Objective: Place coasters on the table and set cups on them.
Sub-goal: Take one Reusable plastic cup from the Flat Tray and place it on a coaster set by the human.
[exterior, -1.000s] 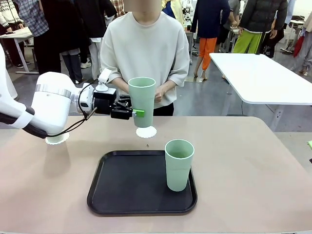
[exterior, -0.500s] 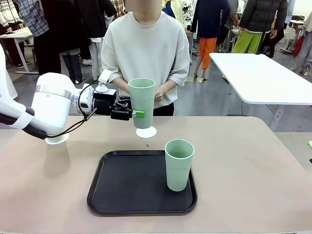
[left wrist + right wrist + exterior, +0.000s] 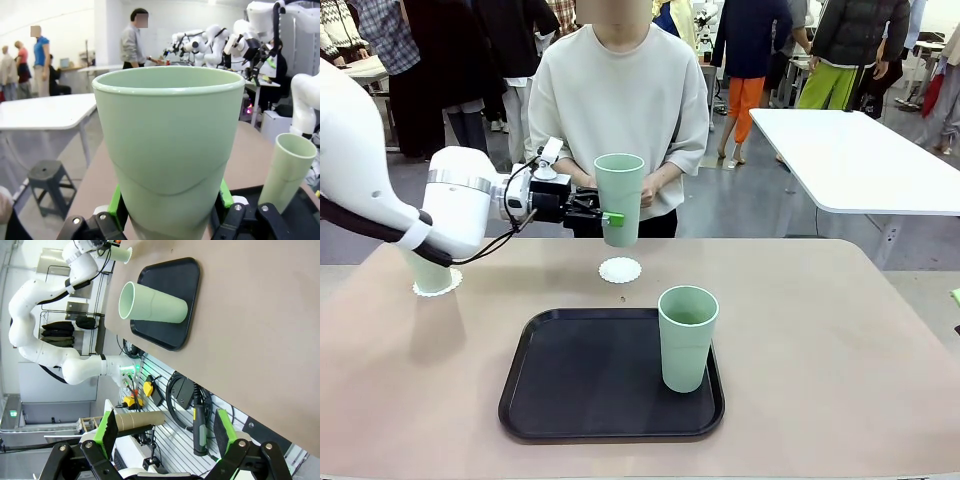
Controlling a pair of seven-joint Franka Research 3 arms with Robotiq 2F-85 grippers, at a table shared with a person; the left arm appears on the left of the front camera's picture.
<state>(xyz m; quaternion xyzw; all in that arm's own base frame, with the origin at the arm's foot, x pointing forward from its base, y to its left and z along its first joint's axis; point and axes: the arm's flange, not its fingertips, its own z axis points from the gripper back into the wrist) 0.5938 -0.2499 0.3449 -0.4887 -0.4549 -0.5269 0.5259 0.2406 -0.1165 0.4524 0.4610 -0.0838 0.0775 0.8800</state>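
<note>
My left gripper (image 3: 617,216) is shut on a mint-green cup (image 3: 619,198), holding it upright in the air above and just behind a bare white coaster (image 3: 620,270) on the beige table (image 3: 840,330). In the left wrist view that cup (image 3: 170,145) sits between the green pads (image 3: 116,209). A second cup (image 3: 687,337) stands on the black tray (image 3: 580,385). A third cup (image 3: 428,272) stands on a coaster (image 3: 440,290) at the far left, partly hidden by my arm. My right gripper (image 3: 166,432) is open and holds nothing, off the table's edge.
A person stands at the far side with hands clasped just behind the held cup. The tray (image 3: 172,295) with its cup (image 3: 152,302) lies in the table's middle. A white table (image 3: 860,160) stands at the back right.
My left gripper has carried the cup farther back and slightly right, so its base now hangs just behind the coaster. The arm's elbow has risen.
</note>
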